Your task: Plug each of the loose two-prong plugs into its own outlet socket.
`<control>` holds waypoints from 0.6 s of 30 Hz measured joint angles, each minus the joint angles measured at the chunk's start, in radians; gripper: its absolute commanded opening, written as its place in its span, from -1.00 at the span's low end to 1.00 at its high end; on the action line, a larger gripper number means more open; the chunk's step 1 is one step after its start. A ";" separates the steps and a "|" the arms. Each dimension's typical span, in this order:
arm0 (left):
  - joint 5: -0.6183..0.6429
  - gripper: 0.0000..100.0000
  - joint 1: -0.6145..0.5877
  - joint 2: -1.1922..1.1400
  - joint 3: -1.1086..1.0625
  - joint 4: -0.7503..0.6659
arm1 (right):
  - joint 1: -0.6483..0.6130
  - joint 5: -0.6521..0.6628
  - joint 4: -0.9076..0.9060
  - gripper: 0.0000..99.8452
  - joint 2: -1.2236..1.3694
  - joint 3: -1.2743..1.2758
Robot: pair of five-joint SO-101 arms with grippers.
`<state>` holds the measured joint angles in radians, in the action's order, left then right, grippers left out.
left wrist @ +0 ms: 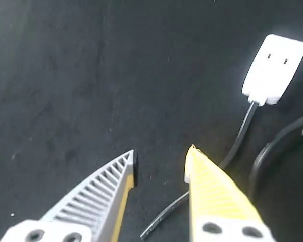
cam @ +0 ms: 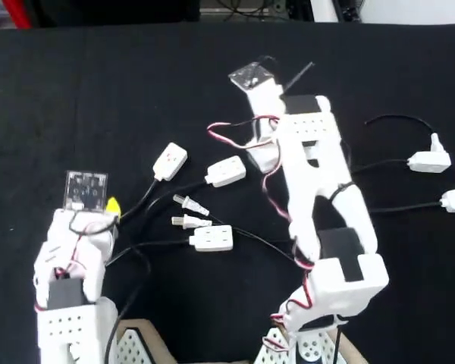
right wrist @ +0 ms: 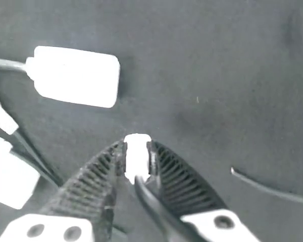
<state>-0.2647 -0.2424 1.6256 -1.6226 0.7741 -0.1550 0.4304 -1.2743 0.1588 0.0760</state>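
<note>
Now the right gripper [right wrist: 137,147] pinches a white plug [right wrist: 137,160], an outlet socket [right wrist: 73,76] lying near its tips. The left gripper [left wrist: 161,162] is half open, a second socket [left wrist: 273,68] beyond it.

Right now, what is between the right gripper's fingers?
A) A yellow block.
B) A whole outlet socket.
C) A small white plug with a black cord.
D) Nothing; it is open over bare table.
C: in the right wrist view the right gripper is shut on a small white plug, with a black cord running back from it.
</note>
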 measured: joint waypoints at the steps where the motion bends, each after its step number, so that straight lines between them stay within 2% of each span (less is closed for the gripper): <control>1: 0.000 -0.66 -0.006 0.058 -0.043 0.002 | -0.018 0.000 0.031 -0.98 -0.012 0.020; 4: -0.014 -0.66 -0.043 0.170 -0.057 0.078 | -0.066 0.000 0.115 -0.98 -0.057 0.110; 7: -0.025 -0.66 -0.055 0.178 -0.057 0.120 | -0.075 0.000 0.181 -0.98 -0.138 0.189; 13: -0.048 -0.66 -0.064 0.181 -0.058 0.143 | -0.115 -0.002 0.399 -0.98 -0.319 0.439; 18: -0.109 -0.66 -0.064 0.181 -0.058 0.176 | -0.146 -0.038 0.615 -0.98 -0.358 0.643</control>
<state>-0.3736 -0.3069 1.8067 -1.6809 0.9505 -0.3007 0.3920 -0.6590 -0.1987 0.7188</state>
